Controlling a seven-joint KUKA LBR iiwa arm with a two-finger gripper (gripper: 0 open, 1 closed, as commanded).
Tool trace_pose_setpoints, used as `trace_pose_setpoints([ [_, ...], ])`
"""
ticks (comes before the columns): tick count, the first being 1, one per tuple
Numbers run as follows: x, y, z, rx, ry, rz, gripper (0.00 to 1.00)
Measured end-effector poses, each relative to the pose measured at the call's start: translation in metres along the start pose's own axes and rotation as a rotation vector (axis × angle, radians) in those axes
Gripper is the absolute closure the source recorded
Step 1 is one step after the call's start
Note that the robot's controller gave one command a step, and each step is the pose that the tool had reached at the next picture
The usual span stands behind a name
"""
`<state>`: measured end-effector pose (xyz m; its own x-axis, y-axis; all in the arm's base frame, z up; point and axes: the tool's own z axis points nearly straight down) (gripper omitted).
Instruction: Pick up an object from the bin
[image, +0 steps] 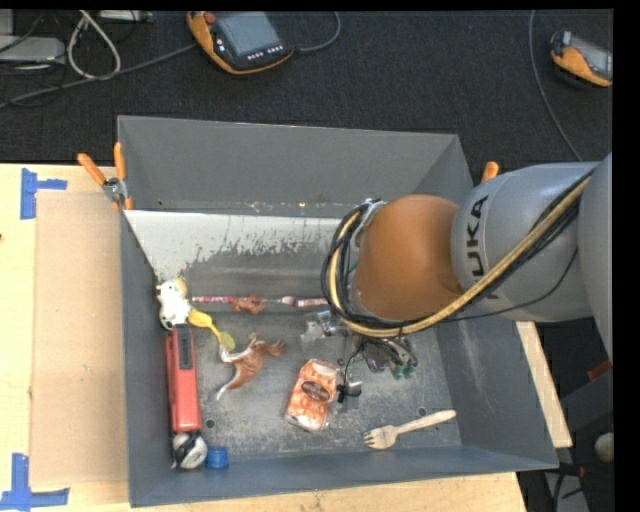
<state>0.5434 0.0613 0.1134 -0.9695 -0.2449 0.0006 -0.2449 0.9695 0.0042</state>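
1. Position: the claw (352, 385) sits at the right edge of an orange-and-white packet (312, 393) lying flat, front-centre in the bin (290, 170). Whether the claw is released or clenched cannot be told.
2. Risk: an off-centre descent would likely shove the packet aside, and the flat wrapper may slip.
3. Orientation: the long axis runs from far wall to near wall, with the far end tilted slightly right.

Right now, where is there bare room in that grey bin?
Bare floor lies along the front wall between the small blue cap and the pale wooden fork, and behind that fork. The left side is crowded: red flat bar, brown toy animal, orange-white packet.
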Motion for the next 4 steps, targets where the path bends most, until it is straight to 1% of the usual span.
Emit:
trace_pose_setpoints([
  [1,0.010,-0.006,0.029,-0.001,0.003,-0.135,0.00],
  [2,-0.001,-0.010,0.041,0.001,-0.009,-0.154,1.00],
  [3,-0.001,-0.011,0.040,0.001,-0.008,-0.153,1.00],
  [4,-0.002,-0.011,-0.029,-0.001,-0.004,-0.170,1.00],
])
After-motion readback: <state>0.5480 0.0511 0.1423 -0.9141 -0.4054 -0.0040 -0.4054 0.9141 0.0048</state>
